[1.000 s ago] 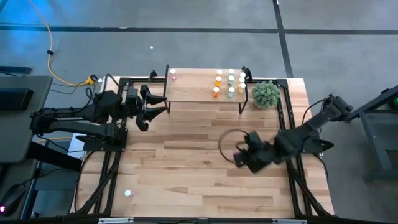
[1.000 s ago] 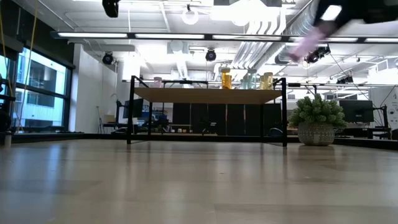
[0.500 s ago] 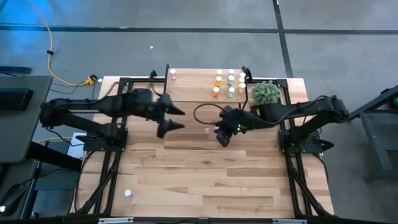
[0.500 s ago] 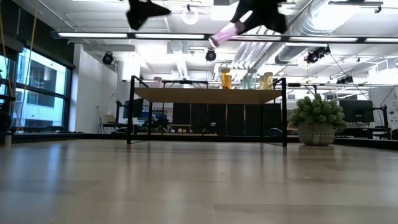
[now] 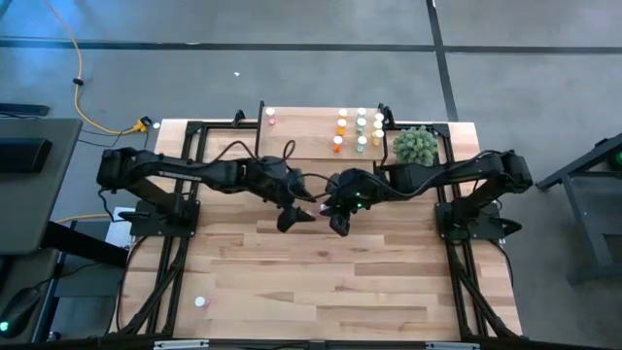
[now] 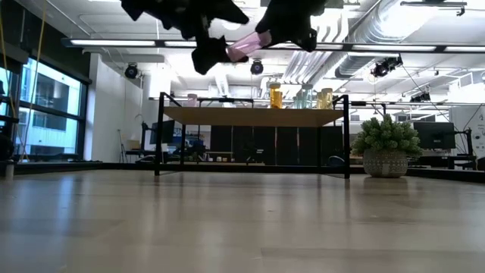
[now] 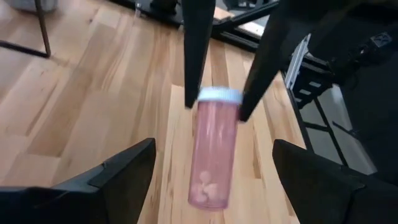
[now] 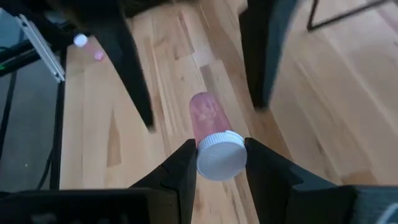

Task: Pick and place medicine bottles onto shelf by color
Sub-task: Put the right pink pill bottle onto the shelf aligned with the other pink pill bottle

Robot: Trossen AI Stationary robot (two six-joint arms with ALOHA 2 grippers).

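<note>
My right gripper (image 8: pixel 221 149) is shut on a pink medicine bottle (image 7: pixel 214 155) with a white cap, high above the table's middle (image 5: pixel 316 206). My left gripper (image 7: pixel 214 149) is open. Its two fingers stand on either side of the bottle's bottom end with a gap on each side. The shelf (image 5: pixel 311 144) stands at the table's far edge. On its top stand one pink bottle (image 5: pixel 271 119) at the left and several orange, pale green and yellowish bottles (image 5: pixel 360 131) at the right. Another pink bottle (image 5: pixel 201 302) stands on the table near the near left corner. My right gripper pinches the bottle's white cap (image 8: pixel 221 158) between its two fingers (image 8: pixel 180 171). The fingers come from the table's right, roughly level, and lie along the bottle. The bottle is lifted clear, and its pink body (image 6: pixel 244 47) points toward my left gripper, bottom end a little lower.
A round green plant (image 5: pixel 415 146) in a pot stands by the shelf's right end. The black frame rails (image 5: pixel 175 243) run along the table's left and right sides. Bare wood (image 5: pixel 321 282) lies between the arms and the near edge.
My right gripper has carried the pink bottle from the table's right side toward the left and a little toward the far edge, to the middle. My left gripper has gone from the far left toward the right until its fingers stand around the bottle's bottom end.
</note>
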